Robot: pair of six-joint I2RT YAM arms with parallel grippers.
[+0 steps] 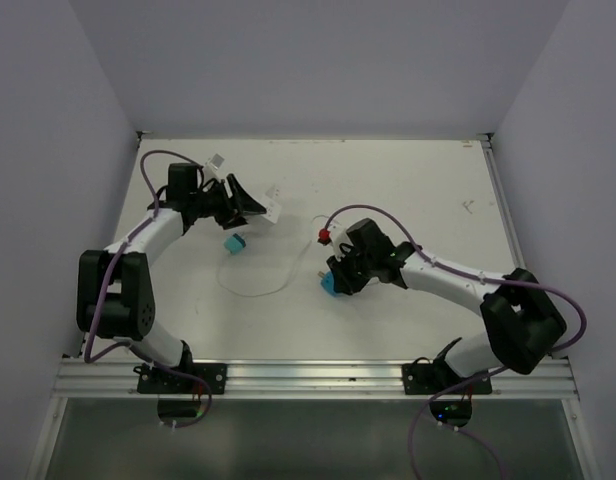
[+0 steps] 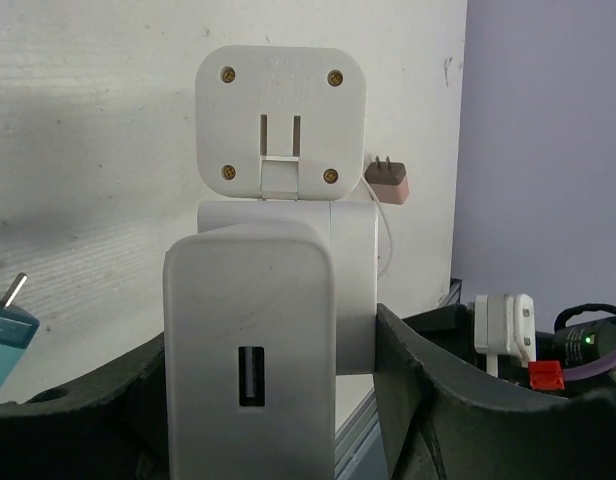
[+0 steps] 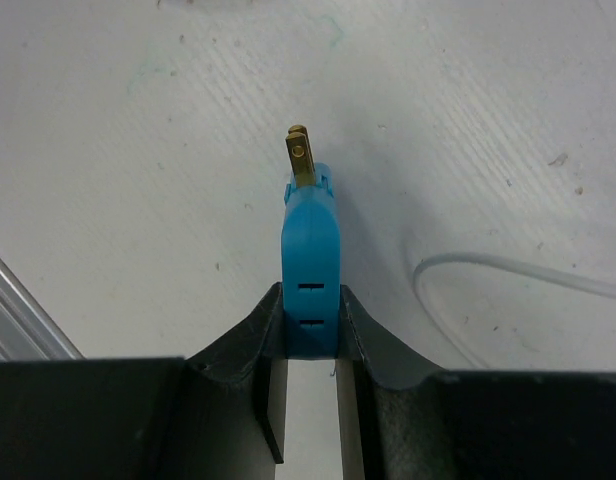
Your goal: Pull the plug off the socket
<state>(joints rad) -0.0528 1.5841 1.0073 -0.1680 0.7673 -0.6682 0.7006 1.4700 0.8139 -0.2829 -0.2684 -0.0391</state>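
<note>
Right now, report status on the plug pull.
Left gripper shut on white socket block. Right gripper shut on blue plug, prong bare, apart from the socket. Teal plug loose on table between arms, nothing blocking.

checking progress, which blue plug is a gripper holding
The blue plastic plug with a flat brass prong, clamped in the right gripper; the teal round-pin plug lies loose on the table.

The plug (image 3: 310,270) is showing bright blue, its prong (image 3: 301,160) gleaming brass, between matte black fingers (image 3: 363,350). The socket (image 2: 278,130) is looking plain white, dotted with four brass screws (image 2: 228,74). The table (image 1: 388,190) is showing white, faintly scuffed. Cables (image 1: 163,153) are showing purple.
</note>
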